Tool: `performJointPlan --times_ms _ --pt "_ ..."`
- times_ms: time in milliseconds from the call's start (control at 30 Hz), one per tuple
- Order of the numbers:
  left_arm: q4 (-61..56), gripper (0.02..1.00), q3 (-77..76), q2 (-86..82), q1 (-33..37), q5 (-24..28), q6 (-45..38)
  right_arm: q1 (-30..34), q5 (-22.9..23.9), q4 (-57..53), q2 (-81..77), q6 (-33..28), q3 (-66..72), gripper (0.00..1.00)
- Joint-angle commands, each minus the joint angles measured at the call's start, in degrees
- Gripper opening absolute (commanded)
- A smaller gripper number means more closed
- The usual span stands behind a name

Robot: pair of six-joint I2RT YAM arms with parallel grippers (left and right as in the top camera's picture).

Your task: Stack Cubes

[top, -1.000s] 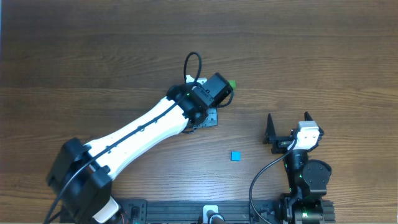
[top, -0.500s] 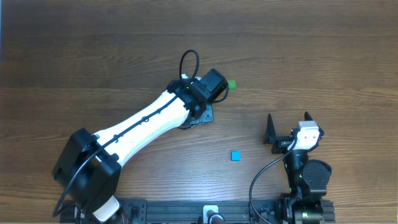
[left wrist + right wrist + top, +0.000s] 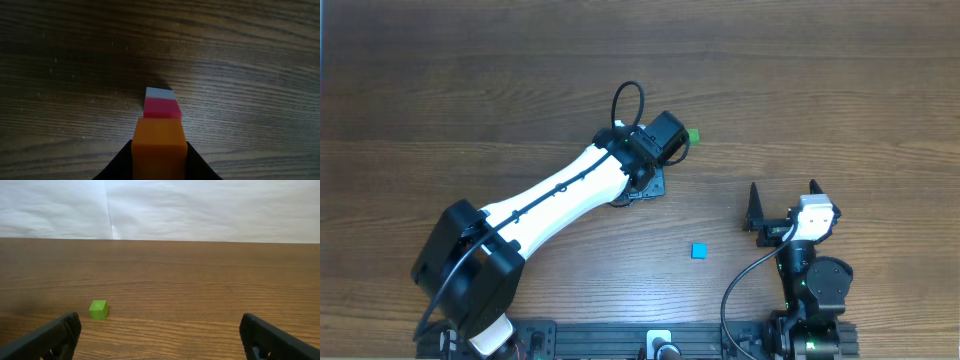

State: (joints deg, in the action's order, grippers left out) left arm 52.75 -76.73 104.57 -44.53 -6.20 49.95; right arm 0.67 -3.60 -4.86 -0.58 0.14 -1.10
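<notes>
- Spotting the blue cube [image 3: 699, 250] nearest the bases, lying loose on the table [image 3: 470, 80] at 8 o'clock from the right jaws.
- Finding the right jaws spread wide and gripping nothing, held well above the table.
- Looking toward 11 o'clock from the blue cube and finding the left jaws clamped on an orange cube [image 3: 159, 145], hovering just short of a red cube [image 3: 162, 107] with a pale cube [image 3: 160, 93] touching it; not managing to tell whether those two are stacked or side by side.
- Judging the placing step: centring orange squarely above red, matching edges, lowering straight down, letting go only once seated flat, then backing off upward without nudging.
- Seeing the green cube [image 3: 693, 135] farthest out, at 12 o'clock from the blue one.
- Reading no brand, label or writing anywhere.
</notes>
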Motion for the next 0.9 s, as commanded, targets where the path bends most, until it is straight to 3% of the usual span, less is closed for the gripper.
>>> performJointPlan --times_ms 33,667,767,900 --pt "-0.22 0.036 -0.98 1.27 0.24 0.44 0.2 -0.26 -0.42 -0.02 0.31 -0.02 0.42 0.993" --pt "-0.83 0.047 -0.98 2.54 0.13 0.81 0.17 -0.26 -0.42 -0.02 0.31 0.0 0.42 0.991" --pt "-0.85 0.119 -0.98 2.6 0.13 0.81 0.17 -0.26 -0.42 -0.02 0.31 -0.02 0.42 0.991" --pt "-0.85 0.297 -0.98 2.89 0.13 0.81 0.17 -0.26 -0.42 -0.02 0.31 0.0 0.42 0.991"
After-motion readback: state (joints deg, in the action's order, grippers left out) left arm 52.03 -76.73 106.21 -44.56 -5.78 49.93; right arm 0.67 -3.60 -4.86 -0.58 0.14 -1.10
